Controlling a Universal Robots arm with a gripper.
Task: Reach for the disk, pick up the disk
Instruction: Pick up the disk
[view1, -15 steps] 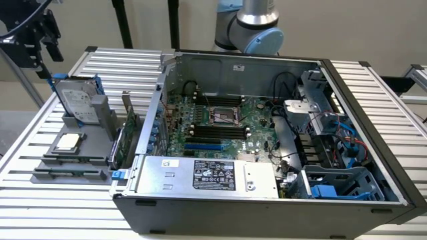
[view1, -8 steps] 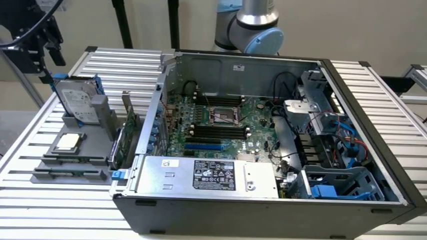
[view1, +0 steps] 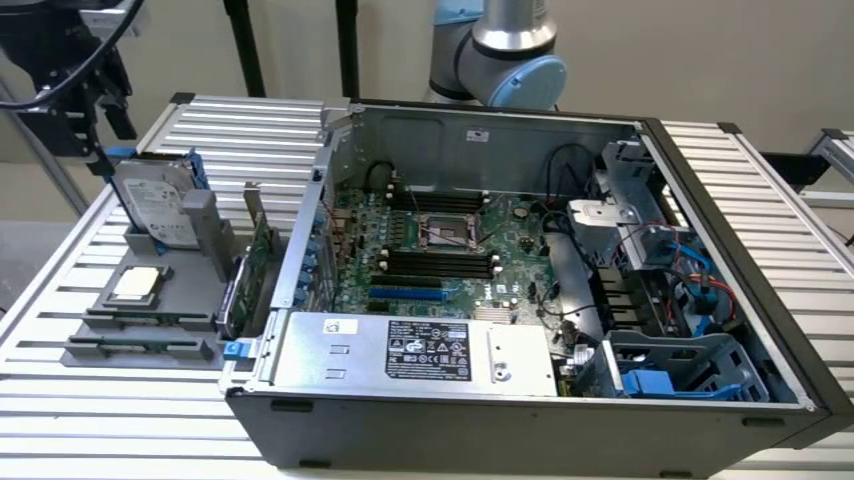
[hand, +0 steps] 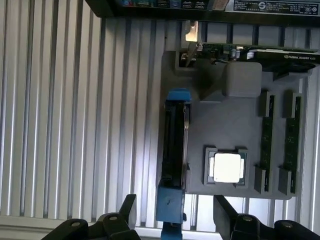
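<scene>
**Open gripper (hand: 174, 201) straddles the standing disk (hand: 175, 145)**

Over to the wrist view, and the fingers (hand: 128, 210) are spread wide and holding nothing. One sits either side of the disk's near end, with a clear gap to each. From this angle the disk is edge-on, a thin dark strip capped by blue carrier ends, slotted upright in the grey holder (hand: 210, 125). In the same holder lies the square silver chip (hand: 227, 167), flat in its pocket. Next to it are two memory sticks (hand: 266, 145) on edge, with a graphics card (hand: 270, 52) along the far end.

Switch to the exterior view and the disk's broad face appears, silver-grey with its white label, standing at the exterior view's left with the black gripper body just above it. This view also takes in the open computer case (view1: 534, 440): the motherboard (view1: 454, 235), a silver power supply (view1: 427, 350) with a black label, and blue cables (view1: 694, 290) at the exterior view's right. The arm's grey-and-blue joint (view1: 514, 65) rises behind the case.

Everything sits on a ribbed aluminium table (view1: 80, 430), and a plain beige wall (view1: 721, 50) backs the scene
</scene>
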